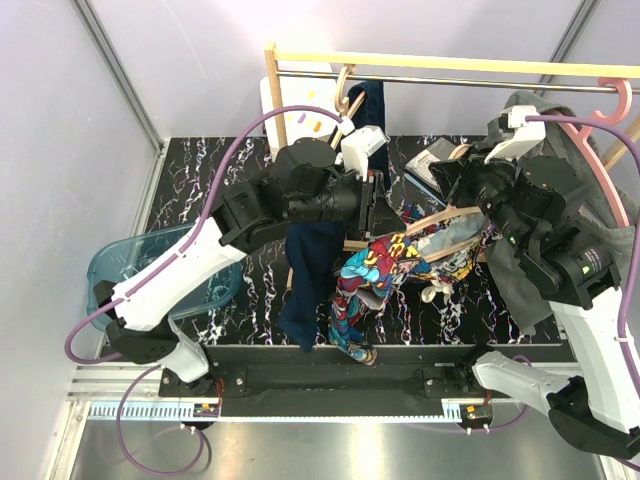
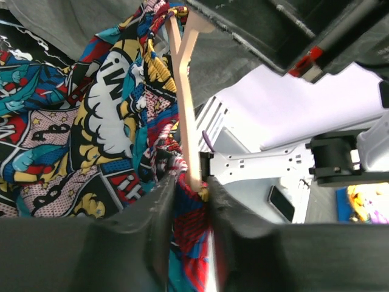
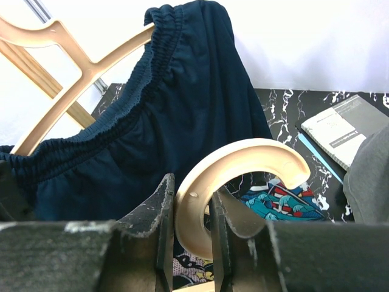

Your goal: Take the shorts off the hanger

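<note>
The bright cartoon-print shorts (image 1: 370,275) (image 2: 103,121) hang on a wooden hanger (image 1: 440,215) (image 2: 185,91) held high over the table. My left gripper (image 1: 372,228) (image 2: 191,182) is shut on the print cloth at the tip of the hanger's arm. The right gripper (image 1: 448,170) (image 3: 193,194) is shut on that hanger's curved wooden hook (image 3: 243,164). Navy shorts (image 1: 310,270) (image 3: 182,109) hang on a second wooden hanger (image 3: 73,61) from the rack's rod. Grey shorts (image 1: 520,270) (image 3: 371,176) droop on a pink hanger (image 1: 600,150) at the right.
A wooden rack with a metal rod (image 1: 450,62) spans the back. A blue plastic bin (image 1: 130,265) sits at the table's left. A booklet (image 3: 346,125) lies on the black marbled tabletop (image 1: 230,160) behind the arms.
</note>
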You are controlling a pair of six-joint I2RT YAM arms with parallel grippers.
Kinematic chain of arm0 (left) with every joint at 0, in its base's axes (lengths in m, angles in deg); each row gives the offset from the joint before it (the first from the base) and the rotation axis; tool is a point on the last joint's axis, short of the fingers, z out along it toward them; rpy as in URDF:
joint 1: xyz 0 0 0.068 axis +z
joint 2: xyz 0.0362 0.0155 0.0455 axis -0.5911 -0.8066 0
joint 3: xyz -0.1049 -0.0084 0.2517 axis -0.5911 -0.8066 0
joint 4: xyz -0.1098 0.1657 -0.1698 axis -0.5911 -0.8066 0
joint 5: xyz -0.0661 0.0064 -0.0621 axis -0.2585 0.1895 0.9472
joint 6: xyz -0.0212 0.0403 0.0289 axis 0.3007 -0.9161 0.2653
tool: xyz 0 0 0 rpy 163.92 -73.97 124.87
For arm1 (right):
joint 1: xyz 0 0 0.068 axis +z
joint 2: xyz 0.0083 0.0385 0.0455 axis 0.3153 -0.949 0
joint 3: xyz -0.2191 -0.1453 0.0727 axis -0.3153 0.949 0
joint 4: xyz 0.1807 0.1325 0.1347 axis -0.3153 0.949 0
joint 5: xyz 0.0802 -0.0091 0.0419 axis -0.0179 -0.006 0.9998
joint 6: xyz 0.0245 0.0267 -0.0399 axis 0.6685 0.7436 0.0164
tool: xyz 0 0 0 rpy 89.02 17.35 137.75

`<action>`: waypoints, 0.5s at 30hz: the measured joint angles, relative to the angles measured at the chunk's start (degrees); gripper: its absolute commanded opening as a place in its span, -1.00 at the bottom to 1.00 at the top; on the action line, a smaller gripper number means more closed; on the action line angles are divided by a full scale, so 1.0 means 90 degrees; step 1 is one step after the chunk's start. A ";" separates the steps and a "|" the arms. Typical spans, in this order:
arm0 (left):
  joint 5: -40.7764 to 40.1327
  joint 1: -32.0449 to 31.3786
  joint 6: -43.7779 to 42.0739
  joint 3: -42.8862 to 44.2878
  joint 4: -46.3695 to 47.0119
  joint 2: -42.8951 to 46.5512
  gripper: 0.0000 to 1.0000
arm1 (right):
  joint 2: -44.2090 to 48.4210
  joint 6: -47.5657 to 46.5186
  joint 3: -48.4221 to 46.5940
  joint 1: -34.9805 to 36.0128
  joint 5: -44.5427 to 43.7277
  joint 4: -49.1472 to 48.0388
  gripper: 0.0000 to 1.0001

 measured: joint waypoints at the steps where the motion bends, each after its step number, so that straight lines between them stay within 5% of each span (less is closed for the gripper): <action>1: -0.0007 0.0000 0.0012 0.0000 0.0007 0.0005 -0.68 | 0.0000 0.0000 0.0000 0.0000 0.0000 0.0024 -1.00; 8: -0.0175 -0.0024 0.0017 -0.0112 0.0107 0.0134 -1.00 | 0.0024 0.0015 0.0015 0.0002 -0.0029 0.0056 -1.00; 15: -0.0444 -0.0032 -0.0041 -0.0685 0.0282 0.0663 -1.00 | 0.0245 0.0423 0.0211 0.0015 -0.0631 0.0158 -1.00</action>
